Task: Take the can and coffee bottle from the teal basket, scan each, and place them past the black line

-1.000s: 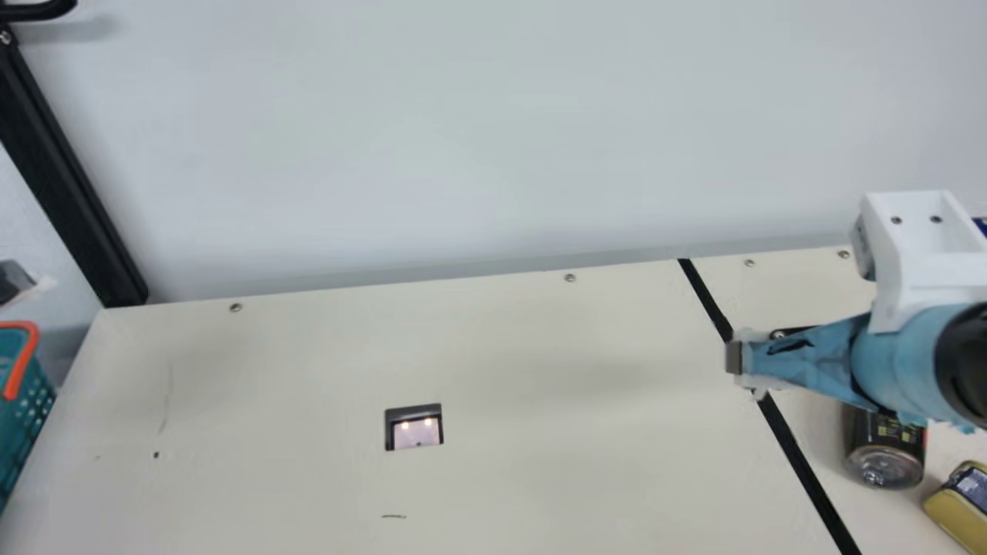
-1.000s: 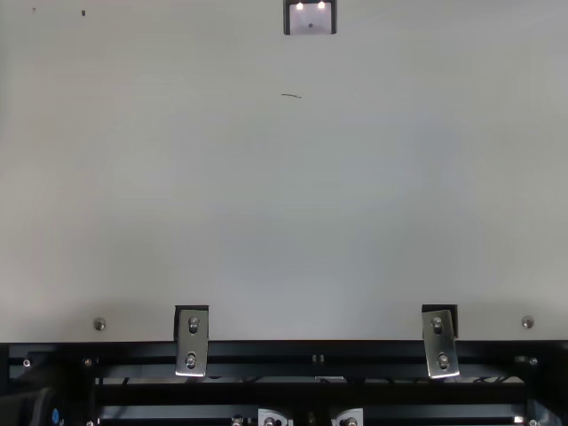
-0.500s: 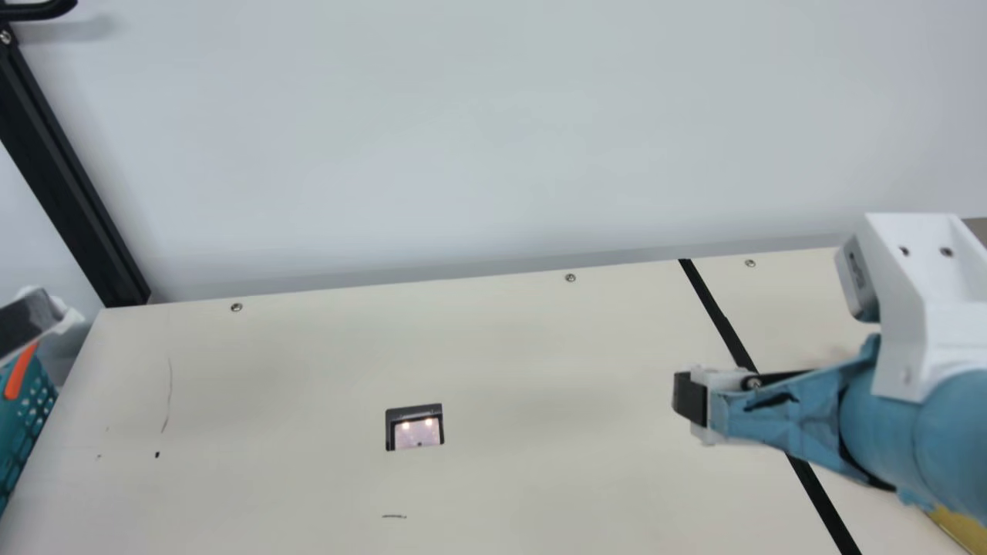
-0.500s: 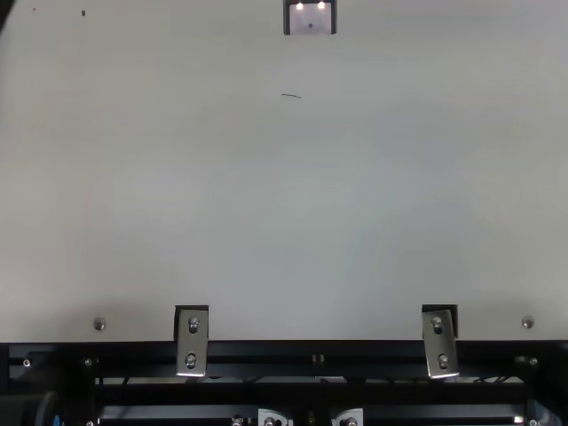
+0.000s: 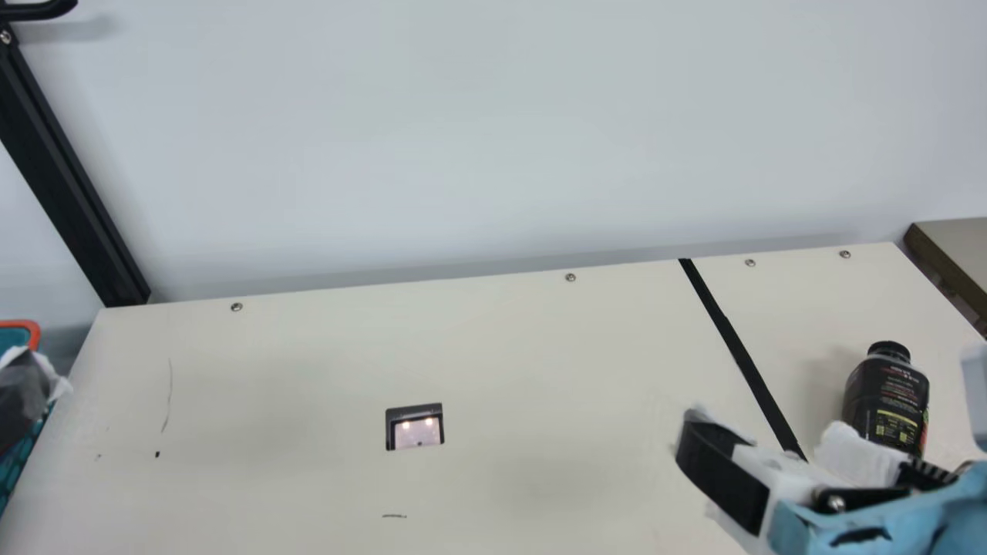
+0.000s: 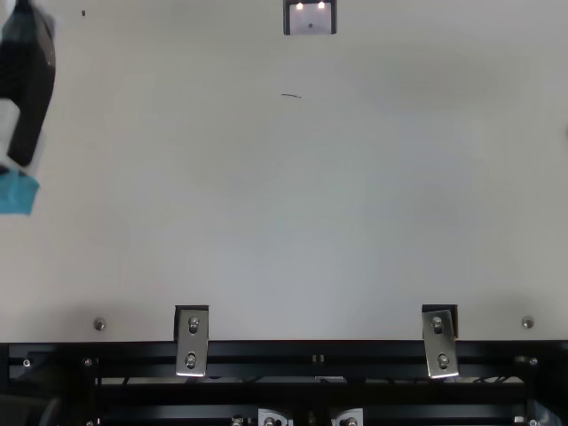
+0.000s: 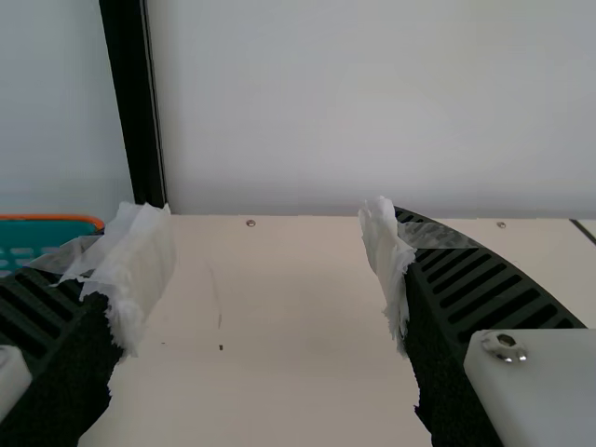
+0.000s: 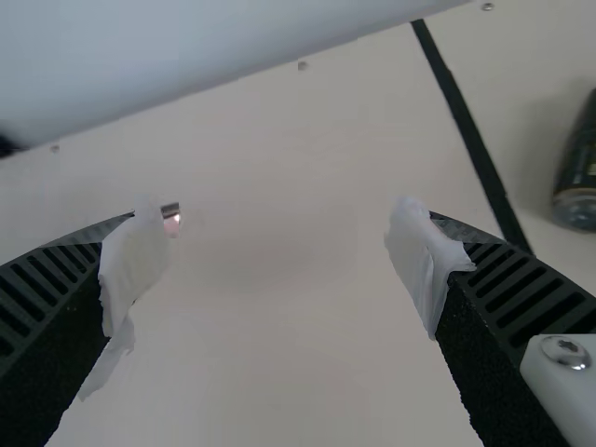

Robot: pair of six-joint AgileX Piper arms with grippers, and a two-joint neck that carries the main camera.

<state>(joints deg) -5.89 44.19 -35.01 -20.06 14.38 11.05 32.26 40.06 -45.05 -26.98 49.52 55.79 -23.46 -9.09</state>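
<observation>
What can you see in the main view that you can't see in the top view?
From the main view: the teal basket, the black line, the coffee bottle past it, and the right end effector.

From the top view: two metal brackets and the black rails along the table's edge.

In both: the cream table, the little window with two lights, a thin dark mark, and part of my left arm.

Wall [image 5: 501,131], pale grey, plain; post [image 5: 65,169], black, at left; bench [image 5: 308,354], cream, screws [image 5: 570,277] along far edge; slab [image 5: 960,243], grey-topped, dark-sided, beyond right corner.
</observation>
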